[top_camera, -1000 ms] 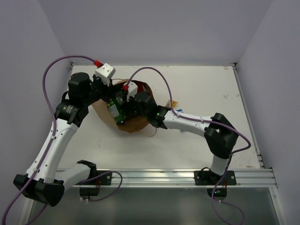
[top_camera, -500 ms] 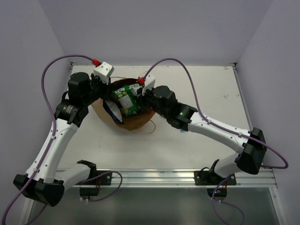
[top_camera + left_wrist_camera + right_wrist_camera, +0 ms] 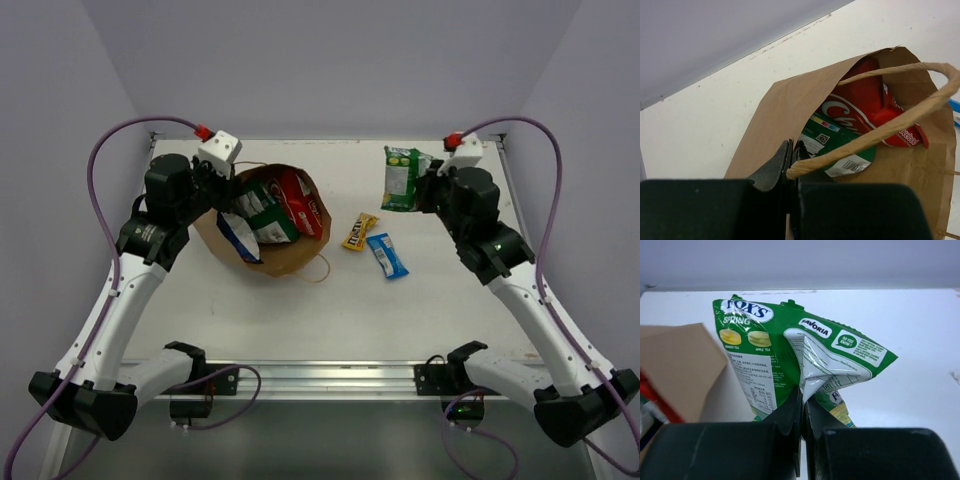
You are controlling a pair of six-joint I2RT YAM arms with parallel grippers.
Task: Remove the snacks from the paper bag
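Note:
The brown paper bag [image 3: 285, 258] lies open at mid-left. Inside it show a red chip bag [image 3: 301, 196], a dark green bag [image 3: 264, 211] and a blue bag [image 3: 238, 238]. My left gripper [image 3: 226, 187] is shut on the bag's twisted paper handle [image 3: 880, 131], pinched at the fingertips [image 3: 792, 167]; the red bag [image 3: 860, 107] and the green bag [image 3: 840, 150] sit just beyond. My right gripper [image 3: 427, 187] is shut on a green candy packet [image 3: 401, 178] at the back right, gripping its crumpled fold [image 3: 802, 399]. The packet [image 3: 765, 355] hangs in front of the jaws.
A small yellow pack [image 3: 358, 231] and a small blue pack [image 3: 386, 255] lie on the white table between the bag and my right arm. A second loop handle [image 3: 318, 272] lies at the bag's near side. A corner of the paper bag [image 3: 680, 365] shows in the right wrist view.
My right gripper has pulled the green packet out of the bag and swung far right to the back of the table. The yellow and blue packs now show. The left arm has not moved.

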